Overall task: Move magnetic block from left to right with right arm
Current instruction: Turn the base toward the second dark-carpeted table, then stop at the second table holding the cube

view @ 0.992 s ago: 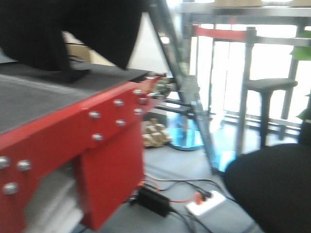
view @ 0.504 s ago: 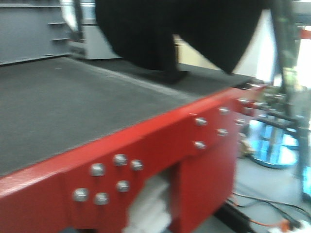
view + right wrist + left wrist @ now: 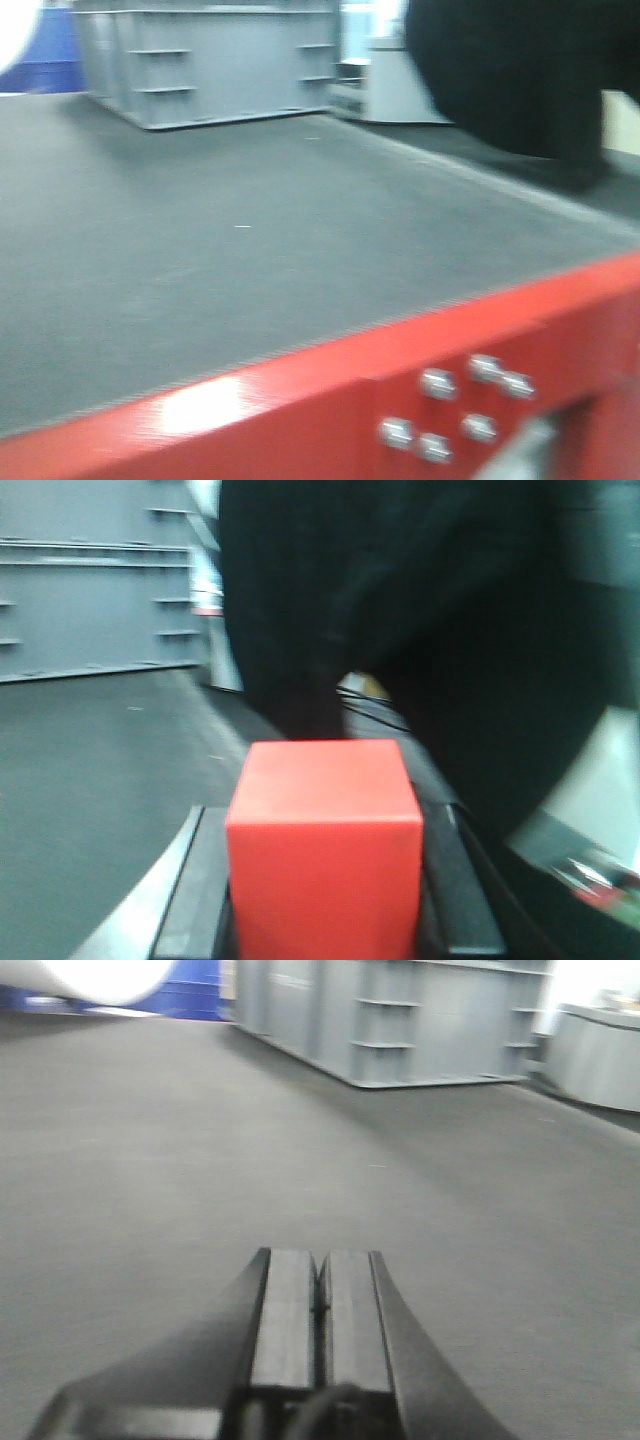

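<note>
In the right wrist view the magnetic block point(image 3: 325, 845), a plain bright-red cube, sits between the two dark fingers point(image 3: 200, 880) of my right gripper point(image 3: 325, 815), which is shut on it. The block is held above the dark grey mat point(image 3: 90, 770). In the left wrist view my left gripper point(image 3: 318, 1260) is held level well above the same mat point(image 3: 150, 1160), its two pads pressed together with nothing between them. The front view is blurred and shows neither the block nor either gripper's jaws.
A grey plastic crate point(image 3: 210, 60) stands at the far side of the mat, also seen as the crate point(image 3: 400, 1015). The table has a red bolted front edge point(image 3: 330, 390). A large black shape point(image 3: 520, 80) fills the upper right; black shape point(image 3: 420, 630) looms behind the block.
The front view has swung to the left: the floor, chair and cables have left the frame, and the grey crate and more of the mat have come in.
</note>
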### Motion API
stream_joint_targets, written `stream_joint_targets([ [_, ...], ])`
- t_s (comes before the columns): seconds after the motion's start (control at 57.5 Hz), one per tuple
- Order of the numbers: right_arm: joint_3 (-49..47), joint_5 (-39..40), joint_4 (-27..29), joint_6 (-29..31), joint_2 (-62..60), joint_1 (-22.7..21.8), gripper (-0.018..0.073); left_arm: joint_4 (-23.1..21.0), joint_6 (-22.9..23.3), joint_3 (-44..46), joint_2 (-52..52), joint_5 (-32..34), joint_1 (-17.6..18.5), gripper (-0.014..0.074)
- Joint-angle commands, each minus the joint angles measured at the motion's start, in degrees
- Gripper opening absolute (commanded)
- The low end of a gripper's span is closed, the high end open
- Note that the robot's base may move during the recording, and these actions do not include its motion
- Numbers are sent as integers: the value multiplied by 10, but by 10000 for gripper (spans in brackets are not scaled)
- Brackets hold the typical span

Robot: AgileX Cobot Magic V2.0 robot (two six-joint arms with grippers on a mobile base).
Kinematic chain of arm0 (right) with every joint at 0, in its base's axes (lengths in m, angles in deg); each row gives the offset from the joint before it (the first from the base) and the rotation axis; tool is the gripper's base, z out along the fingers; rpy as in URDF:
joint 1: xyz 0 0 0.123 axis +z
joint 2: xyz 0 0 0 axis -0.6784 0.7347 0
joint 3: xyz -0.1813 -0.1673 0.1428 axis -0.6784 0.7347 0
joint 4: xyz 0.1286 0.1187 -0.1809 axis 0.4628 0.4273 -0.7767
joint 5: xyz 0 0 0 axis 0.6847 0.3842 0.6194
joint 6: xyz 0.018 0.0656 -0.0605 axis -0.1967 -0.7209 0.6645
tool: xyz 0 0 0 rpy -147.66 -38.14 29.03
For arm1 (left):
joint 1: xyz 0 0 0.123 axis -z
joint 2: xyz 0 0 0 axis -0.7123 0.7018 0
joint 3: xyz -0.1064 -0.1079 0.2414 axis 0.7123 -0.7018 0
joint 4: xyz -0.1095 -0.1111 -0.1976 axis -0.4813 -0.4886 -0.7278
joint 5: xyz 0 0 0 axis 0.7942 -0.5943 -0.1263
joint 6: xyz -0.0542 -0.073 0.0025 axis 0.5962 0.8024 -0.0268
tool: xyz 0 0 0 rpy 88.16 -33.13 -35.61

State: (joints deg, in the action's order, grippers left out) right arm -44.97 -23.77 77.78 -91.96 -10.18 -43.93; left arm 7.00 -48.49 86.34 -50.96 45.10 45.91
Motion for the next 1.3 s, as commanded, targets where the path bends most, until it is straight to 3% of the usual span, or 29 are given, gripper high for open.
stream_joint_targets([
  [0.0, -17, 54, -5, 4, 4, -4, 233, -4, 1, -5, -3, 49, 0, -117],
  [1.287, -17, 54, -5, 4, 4, -4, 233, -4, 1, -5, -3, 49, 0, -117],
])
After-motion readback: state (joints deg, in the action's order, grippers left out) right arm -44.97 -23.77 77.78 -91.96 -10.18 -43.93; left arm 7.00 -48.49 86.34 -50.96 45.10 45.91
